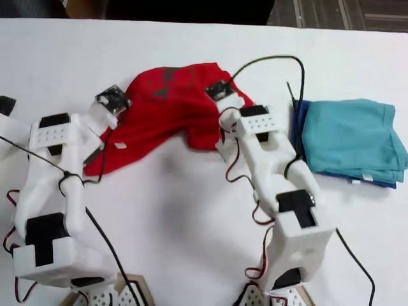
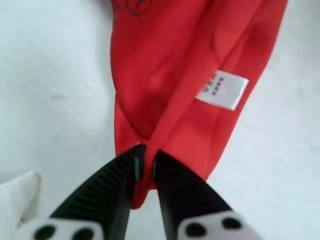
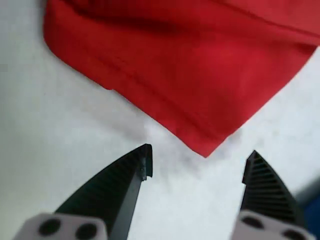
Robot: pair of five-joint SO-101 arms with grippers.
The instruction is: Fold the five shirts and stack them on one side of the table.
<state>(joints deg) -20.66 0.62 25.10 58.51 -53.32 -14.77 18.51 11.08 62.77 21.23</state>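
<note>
A crumpled red shirt (image 1: pixel 169 105) lies on the white table (image 1: pixel 178 210) between my two arms. My left gripper (image 2: pixel 145 167) is shut on a fold at the shirt's narrow end (image 2: pixel 165 115), close to the white label (image 2: pixel 222 90); in the high view that gripper (image 1: pixel 95 153) sits at the shirt's lower left tip. My right gripper (image 3: pixel 199 165) is open just above the table, its fingers on either side of the shirt's hem corner (image 3: pixel 205 147) without touching it. From above it (image 1: pixel 220 137) sits at the shirt's right edge. Folded teal shirts (image 1: pixel 350 137) are stacked over a blue one (image 1: pixel 299 115) at the right.
Black and red cables (image 1: pixel 299 76) loop off the right arm near the folded stack. The arm bases (image 1: pixel 57 255) stand at the front edge. Bare table stretches along the far side and between the arms.
</note>
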